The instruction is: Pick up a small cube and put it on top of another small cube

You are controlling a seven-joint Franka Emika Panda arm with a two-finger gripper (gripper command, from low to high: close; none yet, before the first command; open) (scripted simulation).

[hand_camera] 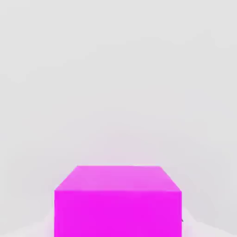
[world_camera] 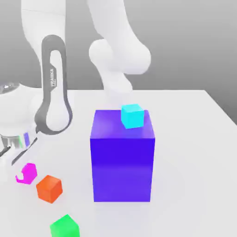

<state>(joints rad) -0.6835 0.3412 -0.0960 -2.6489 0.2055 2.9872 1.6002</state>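
Note:
The small magenta-pink cube [world_camera: 28, 172] rests on the white table [world_camera: 194, 152] at the exterior view's left. My gripper [world_camera: 18, 159] hangs low just over it, and part of the hand covers the cube's upper-left side. In the hand view the magenta cube [hand_camera: 117, 201] looms large and close, with its top face and one side showing. An orange small cube [world_camera: 49, 188] lies right beside the magenta one, and a green small cube [world_camera: 65, 227] lies further toward the front edge.
A big blue-violet block [world_camera: 122, 157] stands mid-table with a cyan small cube [world_camera: 132, 115] on its top near the far edge. The arm's white links rise behind it. Bare table stretches to the exterior view's right.

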